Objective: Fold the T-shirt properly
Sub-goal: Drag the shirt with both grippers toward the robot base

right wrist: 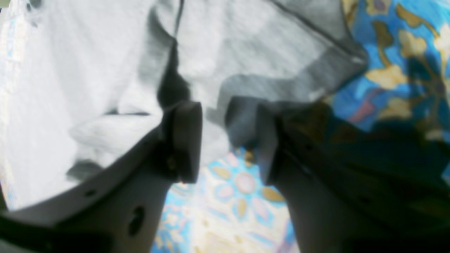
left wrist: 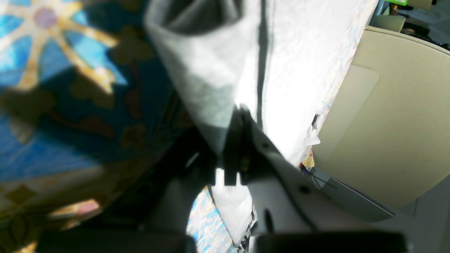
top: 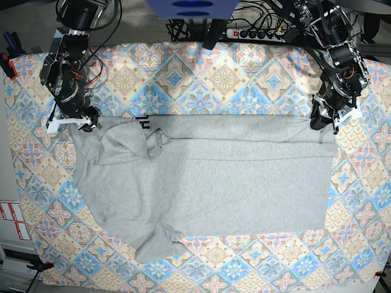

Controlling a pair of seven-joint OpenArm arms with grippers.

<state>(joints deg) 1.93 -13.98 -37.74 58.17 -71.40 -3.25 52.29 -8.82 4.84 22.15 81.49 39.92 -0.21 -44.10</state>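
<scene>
The light grey T-shirt [top: 208,177] lies spread across the patterned tablecloth [top: 244,73], its near part folded away from me along a straight edge. A bit of black lettering [top: 144,122] shows near the collar. My left gripper [top: 322,124] sits at the shirt's near left corner. In the left wrist view this gripper [left wrist: 233,140] is shut on a pinch of the T-shirt [left wrist: 211,70]. My right gripper [top: 76,124] is at the near right corner by the sleeve. Up close it [right wrist: 225,140] stands open, its fingers [right wrist: 186,140] apart over the edge of the T-shirt [right wrist: 246,45].
The tablecloth [right wrist: 239,203] covers most of the table. A power strip and cables [top: 256,30] lie behind the far edge. Beyond the table's far edge stands a beige panel [left wrist: 386,123]. A sleeve sticks out at the shirt's far right.
</scene>
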